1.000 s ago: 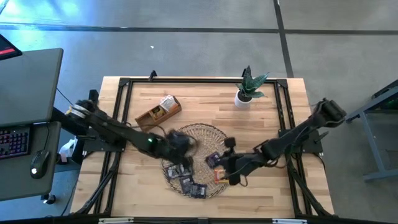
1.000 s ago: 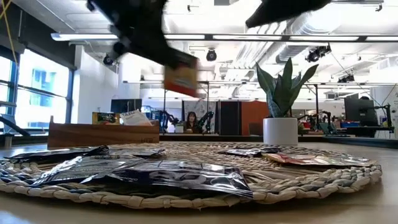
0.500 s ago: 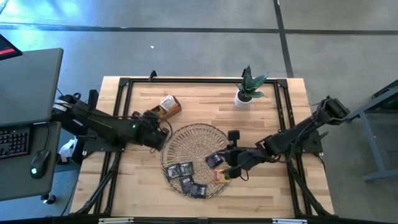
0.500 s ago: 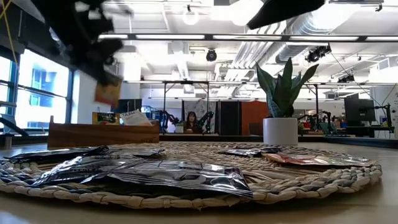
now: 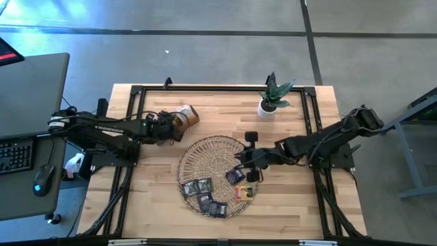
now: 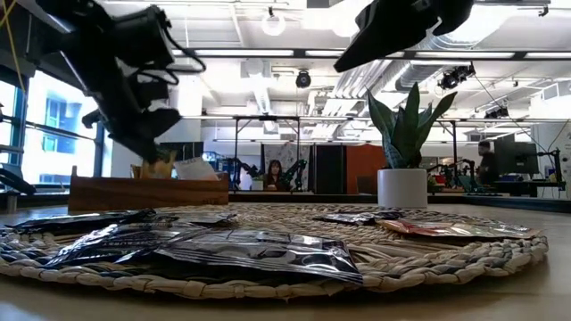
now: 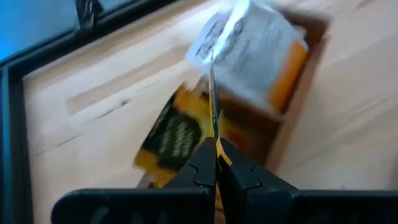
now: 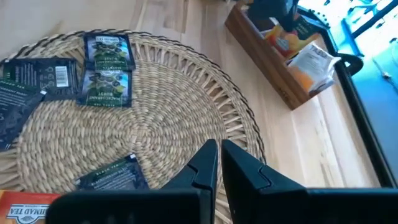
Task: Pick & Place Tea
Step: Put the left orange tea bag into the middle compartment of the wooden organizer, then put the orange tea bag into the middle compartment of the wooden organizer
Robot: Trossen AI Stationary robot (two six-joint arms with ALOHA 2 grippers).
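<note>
Left end effector: over the wooden box, which sat just left of the woven tray; its fingers were clamped on the lower edge of one thin sachet, seen edge-on and hanging above the sachets already in the box.
Held sachet, handling: judged very light, flat and limp; a pinch on one edge looked enough, though it could swing or slip out.
Loose sachets: dark ones lay flat on the woven tray, mostly toward its front, with an orange one at its front right edge.
Where to grip: probably a free edge or corner lifted off the weave, since flat foil gives little to catch.
Right end effector: above the woven tray's right part, fingers nearly together, nothing between them.
</note>
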